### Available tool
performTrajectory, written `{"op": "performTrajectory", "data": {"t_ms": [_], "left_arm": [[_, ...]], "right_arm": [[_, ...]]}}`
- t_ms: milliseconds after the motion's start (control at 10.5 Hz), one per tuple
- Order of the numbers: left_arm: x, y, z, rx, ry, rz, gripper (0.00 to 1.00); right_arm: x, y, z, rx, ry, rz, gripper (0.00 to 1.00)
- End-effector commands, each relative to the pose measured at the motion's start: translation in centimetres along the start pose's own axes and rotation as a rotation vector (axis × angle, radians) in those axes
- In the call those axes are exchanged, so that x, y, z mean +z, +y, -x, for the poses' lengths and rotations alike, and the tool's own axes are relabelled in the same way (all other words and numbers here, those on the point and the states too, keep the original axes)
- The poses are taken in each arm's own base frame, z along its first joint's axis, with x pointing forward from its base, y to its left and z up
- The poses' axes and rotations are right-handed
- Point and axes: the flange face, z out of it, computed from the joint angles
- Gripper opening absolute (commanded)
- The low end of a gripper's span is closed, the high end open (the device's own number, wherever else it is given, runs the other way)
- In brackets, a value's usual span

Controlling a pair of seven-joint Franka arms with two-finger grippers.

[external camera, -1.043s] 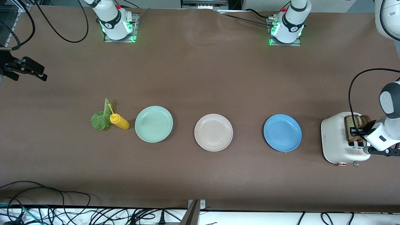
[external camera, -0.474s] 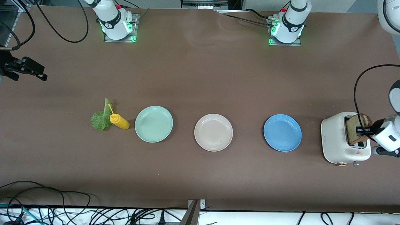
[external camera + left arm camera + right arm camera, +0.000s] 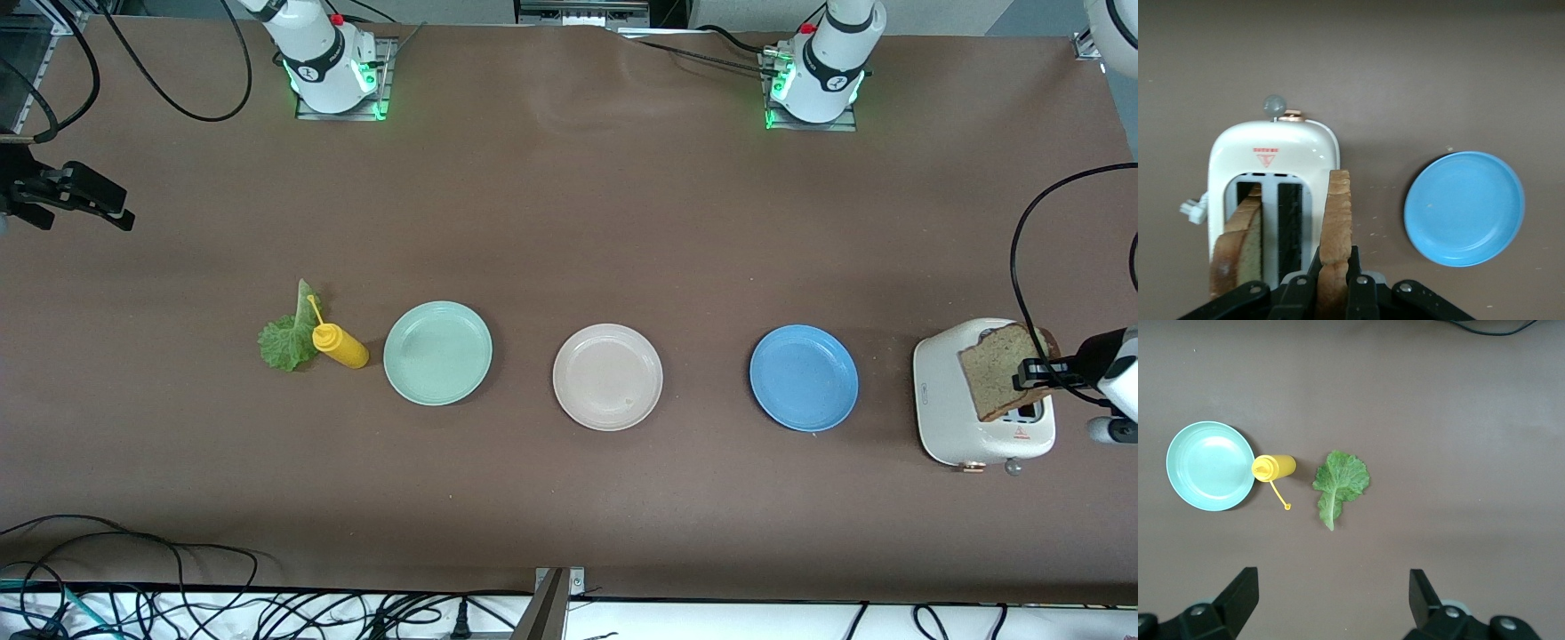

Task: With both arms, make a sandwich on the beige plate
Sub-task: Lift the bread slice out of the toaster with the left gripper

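A: Left gripper (image 3: pixel 1024 374) status?

B: Fingers clamped on a brown bread slice (image 3: pixel 1003 370), held upright over the white two-slot toaster (image 3: pixel 951 400). The slice projects from the fingertips toward 9 o'clock in the front view.

A: Right gripper (image 3: pixel 1331 600)?

B: Fingers spread wide, holding nothing, over bare table away from the ruffled green lettuce leaf (image 3: pixel 1339 482).

A: Round beige plate (image 3: pixel 608 376)?

B: On the table between the mint-green plate (image 3: pixel 437 353) and the blue plate (image 3: pixel 804 377).

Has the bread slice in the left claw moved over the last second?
Yes. The bread slice, gripped by the left claw, has risen out of the toaster slot and now hangs above it.
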Motion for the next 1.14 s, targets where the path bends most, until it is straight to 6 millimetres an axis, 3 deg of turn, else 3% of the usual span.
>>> {"op": "performTrajectory", "data": {"t_ms": [0,379,569,759,854,1043], "left_arm": [[-1.6,1.1,0.0,-0.116,0.027,0.187,0.0],[-1.7,5.6,-0.7,-0.303,-0.004,0.542,0.0],[-0.5,11.2,-1.1,-0.318,-0.066,0.624,0.0],[1.0,13.5,-1.1,-0.361,-0.125,0.682,0.0],[2.7,14.1,-1.1,-0.368,-0.162,0.745,0.0],[5.5,18.2,-1.3,-0.321,-0.228,0.829,0.0]], "right_arm": [[-0.4,-0.1,-0.1,0.004,-0.003,-0.003,1.0],[-0.4,-0.1,-0.1,0.004,-0.002,-0.003,1.0],[-0.5,-0.1,-0.1,0.002,-0.002,-0.001,1.0],[-0.4,-0.1,-0.1,0.001,-0.002,-0.001,1.0],[-0.4,-0.1,-0.1,0.0,-0.003,-0.001,1.0],[-0.4,-0.1,-0.1,0.001,-0.003,-0.003,1.0]]}}
